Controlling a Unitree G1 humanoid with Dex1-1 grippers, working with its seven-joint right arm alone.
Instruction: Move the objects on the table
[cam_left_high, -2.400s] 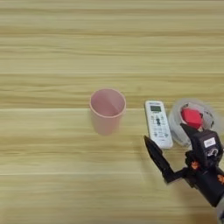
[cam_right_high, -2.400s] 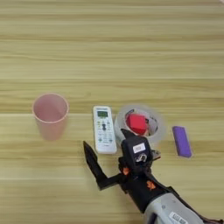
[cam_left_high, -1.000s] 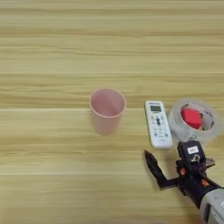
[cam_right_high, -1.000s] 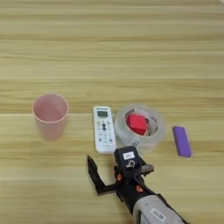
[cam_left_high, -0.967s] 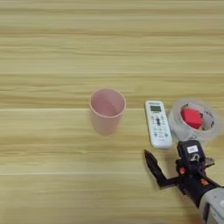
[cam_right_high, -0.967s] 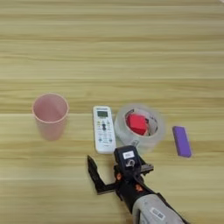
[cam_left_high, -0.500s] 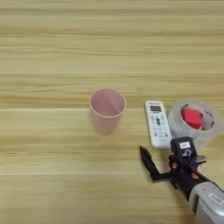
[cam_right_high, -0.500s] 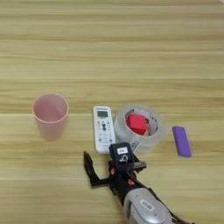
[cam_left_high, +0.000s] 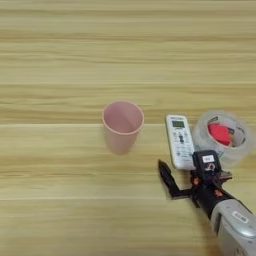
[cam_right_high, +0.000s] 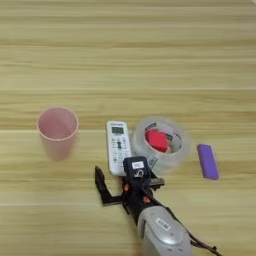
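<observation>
A pink plastic cup (cam_left_high: 122, 125) stands upright left of centre on the wooden table (cam_left_high: 60, 60). To its right a slim white remote (cam_left_high: 180, 141) lies lengthwise, screen at its far end. The clear tape roll with a red block inside it lies flat right beside the remote. Further right, the small purple block (cam_right_high: 207, 161) shows in the right eye view only. My right gripper (cam_right_high: 120, 179) comes in from the bottom edge and is open. One black finger (cam_right_high: 102, 186) points out to the left. The wrist camera (cam_right_high: 136, 167), with a white label, sits at the remote's near end and hides the other finger. The remote's near end is between the fingers.
My silver forearm (cam_right_high: 162, 232) covers the table's near edge below the remote and the tape roll. Bare wood stretches across the far half and the left side beyond the cup.
The gripper first drew back toward the bottom edge, then came forward and left to the remote's near end. Cup, remote, tape roll and block have not moved.
</observation>
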